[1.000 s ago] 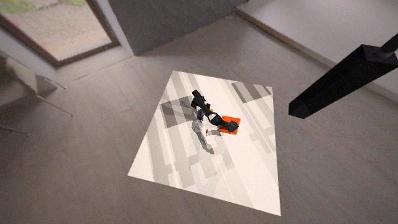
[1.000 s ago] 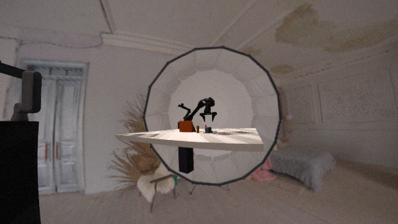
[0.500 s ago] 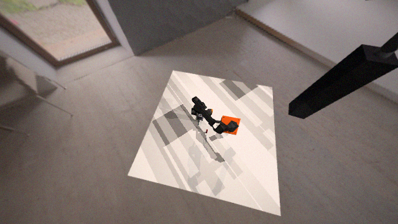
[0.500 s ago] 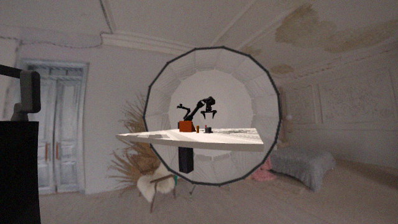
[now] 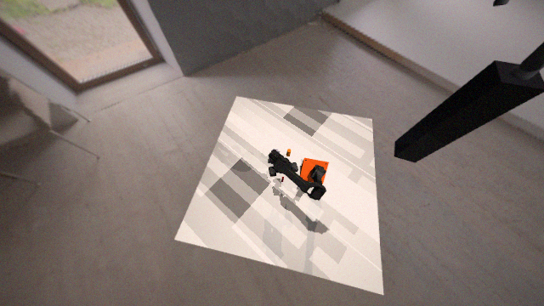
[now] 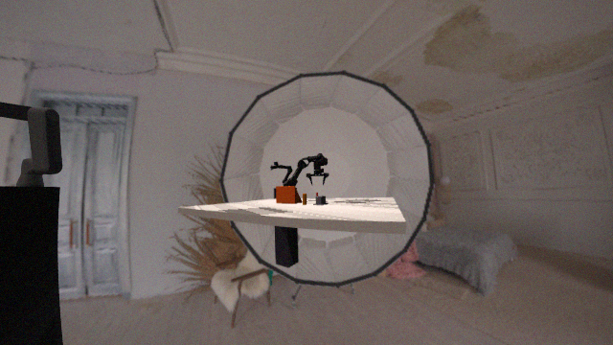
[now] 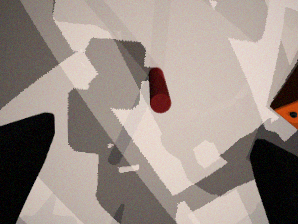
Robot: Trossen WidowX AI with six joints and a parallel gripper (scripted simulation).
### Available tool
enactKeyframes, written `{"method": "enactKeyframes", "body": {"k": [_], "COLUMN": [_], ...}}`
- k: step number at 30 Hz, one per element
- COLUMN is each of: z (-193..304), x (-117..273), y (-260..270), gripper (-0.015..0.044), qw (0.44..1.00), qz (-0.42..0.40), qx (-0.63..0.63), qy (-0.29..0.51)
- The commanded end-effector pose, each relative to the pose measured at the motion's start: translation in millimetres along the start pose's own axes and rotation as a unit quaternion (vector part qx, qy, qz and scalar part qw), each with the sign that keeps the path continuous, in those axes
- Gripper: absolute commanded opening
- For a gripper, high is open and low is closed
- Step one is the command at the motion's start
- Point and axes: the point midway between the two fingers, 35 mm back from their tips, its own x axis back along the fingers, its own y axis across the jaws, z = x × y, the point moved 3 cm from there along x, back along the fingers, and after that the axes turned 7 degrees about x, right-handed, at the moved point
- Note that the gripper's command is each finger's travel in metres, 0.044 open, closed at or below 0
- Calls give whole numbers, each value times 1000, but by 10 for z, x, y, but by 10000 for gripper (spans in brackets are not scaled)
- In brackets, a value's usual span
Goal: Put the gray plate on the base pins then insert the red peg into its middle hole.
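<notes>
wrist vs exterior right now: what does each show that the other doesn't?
Wrist only: the red peg standing close below, between the open black fingers, with an orange corner at the right edge. Exterior only: the whole arm, the gripper raised above the table, the gray plate. Both: the peg, the open empty gripper.

Peg (image 7: pixel 158 90) stands on table (image 7: pixel 200 43) (below open jaws).
</notes>
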Motion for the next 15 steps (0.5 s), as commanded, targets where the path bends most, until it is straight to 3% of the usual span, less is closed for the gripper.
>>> {"method": "enactKeyframes", "body": {"k": [1, 4, 15], "z": [56, 63, 74], "x": [-50, -278, -448], "y": [-29, -29, -37], "gripper": [440, 440, 440], "qw": [1000, 1000, 1000], "qz": [-1, -1, -2], "qx": [6, 6, 6], "qy": [5, 6, 6]}}
